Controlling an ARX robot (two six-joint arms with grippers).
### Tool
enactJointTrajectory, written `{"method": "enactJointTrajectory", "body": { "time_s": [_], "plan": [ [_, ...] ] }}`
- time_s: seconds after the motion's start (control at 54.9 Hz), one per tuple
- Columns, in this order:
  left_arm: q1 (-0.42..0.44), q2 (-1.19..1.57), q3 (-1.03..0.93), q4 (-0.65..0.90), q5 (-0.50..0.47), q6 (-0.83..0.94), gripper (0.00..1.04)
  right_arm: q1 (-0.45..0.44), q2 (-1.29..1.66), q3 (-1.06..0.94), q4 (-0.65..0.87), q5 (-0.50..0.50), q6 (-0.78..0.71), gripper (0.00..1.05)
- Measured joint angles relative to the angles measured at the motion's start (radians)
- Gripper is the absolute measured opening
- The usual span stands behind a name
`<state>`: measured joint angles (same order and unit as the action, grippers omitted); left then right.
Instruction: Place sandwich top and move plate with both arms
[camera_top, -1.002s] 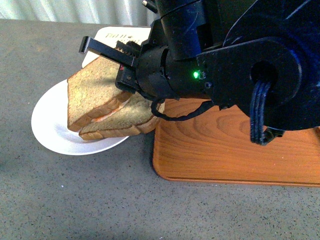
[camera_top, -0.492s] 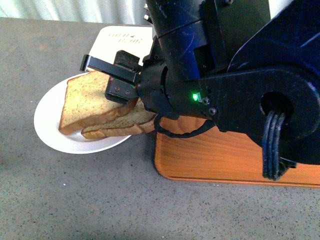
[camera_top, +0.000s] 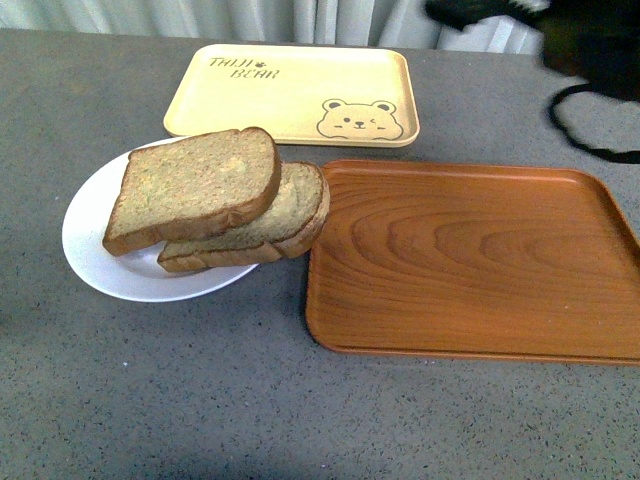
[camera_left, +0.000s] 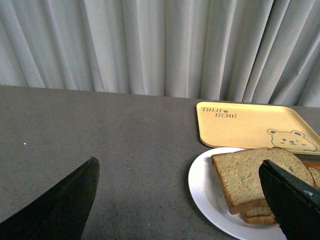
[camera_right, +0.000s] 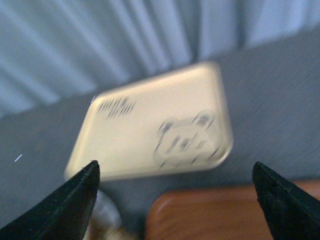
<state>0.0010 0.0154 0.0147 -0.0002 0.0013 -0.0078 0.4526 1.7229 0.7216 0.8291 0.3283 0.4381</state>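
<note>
The sandwich top (camera_top: 195, 185), a squarish brown slice, leans on a lower, round-ended slice (camera_top: 295, 215) on the white plate (camera_top: 95, 255), with nothing gripping it. My left gripper (camera_left: 180, 200) is open above the table, beside the plate (camera_left: 202, 185); one finger (camera_left: 292, 200) hangs in front of the sandwich top (camera_left: 245, 175). My right gripper (camera_right: 175, 205) is open and empty, raised over the gap between the two trays. The right arm (camera_top: 580, 40) shows only as a dark blur at the back right of the front view.
A yellow bear-printed tray (camera_top: 290, 90) lies behind the plate. A brown wooden tray (camera_top: 470, 260) sits right of the plate, and the lower slice's end overhangs its left rim. Grey curtains (camera_left: 160, 45) close off the far edge.
The right arm, which covered the plate with its gripper on the sandwich top, has let go and pulled away to the back right. The sandwich top now rests on the lower slice.
</note>
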Motion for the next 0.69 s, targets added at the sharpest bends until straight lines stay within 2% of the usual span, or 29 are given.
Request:
{"method": "enactJointTrajectory", "body": {
  "time_s": [0.018, 0.055, 0.091, 0.146, 0.219, 0.346, 0.383, 0.419, 0.692],
  "plan": [
    [0.000, 0.000, 0.000, 0.000, -0.002, 0.000, 0.96, -0.022, -0.027, -0.051, 0.089, 0.036, -0.085, 0.79],
    [0.000, 0.000, 0.000, 0.000, -0.002, 0.000, 0.96, -0.053, -0.071, -0.115, 0.175, 0.048, -0.173, 0.72],
    [0.000, 0.000, 0.000, 0.000, -0.002, 0.000, 0.96, -0.074, -0.106, -0.158, 0.215, 0.045, -0.237, 0.67],
    [0.000, 0.000, 0.000, 0.000, -0.002, 0.000, 0.96, -0.113, -0.193, -0.253, 0.249, 0.007, -0.338, 0.53],
    [0.000, 0.000, 0.000, 0.000, -0.002, 0.000, 0.96, -0.158, -0.269, -0.354, 0.251, -0.042, -0.395, 0.35],
    [0.000, 0.000, 0.000, 0.000, -0.002, 0.000, 0.96, -0.211, -0.365, -0.452, 0.241, -0.093, -0.415, 0.12],
    [0.000, 0.000, 0.000, 0.000, -0.002, 0.000, 0.96, -0.225, -0.378, -0.482, 0.280, -0.112, -0.420, 0.05],
    [0.000, 0.000, 0.000, 0.000, -0.002, 0.000, 0.96, -0.235, -0.388, -0.502, 0.291, -0.120, -0.426, 0.02],
    [0.000, 0.000, 0.000, 0.000, -0.002, 0.000, 0.96, -0.317, -0.603, -0.625, 0.181, -0.198, -0.432, 0.02]
  ]
}}
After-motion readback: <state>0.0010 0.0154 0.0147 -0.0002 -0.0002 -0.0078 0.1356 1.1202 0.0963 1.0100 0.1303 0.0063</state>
